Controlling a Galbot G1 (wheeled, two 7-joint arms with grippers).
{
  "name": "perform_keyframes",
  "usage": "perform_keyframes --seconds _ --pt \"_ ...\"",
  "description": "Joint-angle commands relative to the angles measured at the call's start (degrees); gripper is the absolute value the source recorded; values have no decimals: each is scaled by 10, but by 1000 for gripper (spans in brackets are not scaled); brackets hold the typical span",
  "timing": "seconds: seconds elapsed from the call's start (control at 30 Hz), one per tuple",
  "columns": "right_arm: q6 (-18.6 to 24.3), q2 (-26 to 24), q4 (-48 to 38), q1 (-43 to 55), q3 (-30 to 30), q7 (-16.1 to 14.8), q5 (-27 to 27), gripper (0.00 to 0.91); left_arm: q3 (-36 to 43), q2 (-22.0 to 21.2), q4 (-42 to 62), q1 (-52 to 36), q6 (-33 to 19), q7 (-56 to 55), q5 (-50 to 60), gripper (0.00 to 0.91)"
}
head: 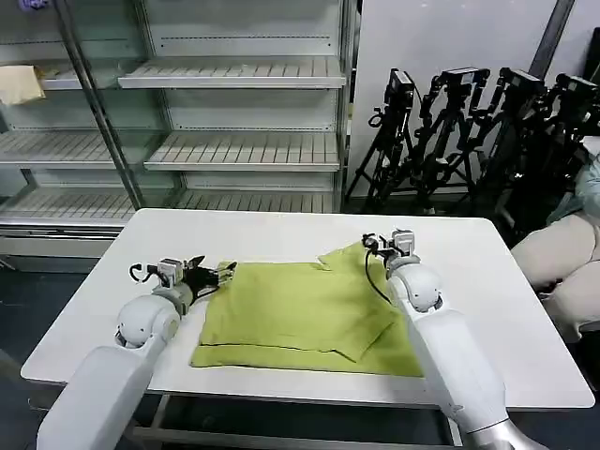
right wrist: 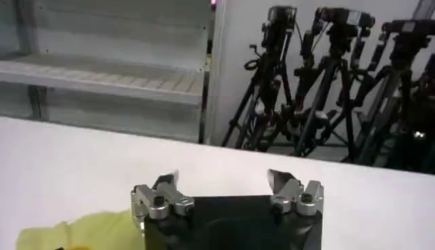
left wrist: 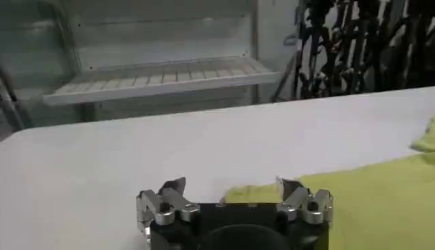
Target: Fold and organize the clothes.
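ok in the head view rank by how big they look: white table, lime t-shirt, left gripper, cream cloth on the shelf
1. white table
2. lime T-shirt
3 and 4, unsure: left gripper and cream cloth are too close to call, and the cloth is cut off at the picture's edge and lies farther from the camera, so no ranking between them.
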Motion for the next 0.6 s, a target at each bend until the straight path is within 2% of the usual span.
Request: perform_keyframes --seconds 0.03,0.2,0.6 --pt "-1 7 -26 6 -6 -2 6 907 11 -8 45 -24 1 2 6 907" --pt "-1 11 -28 4 -8 -3 32 907 10 -7 39 -18 3 3 6 907" --pt "0 31 -70 22 -3 -19 33 907 8 -7 39 -13 3 7 9 907"
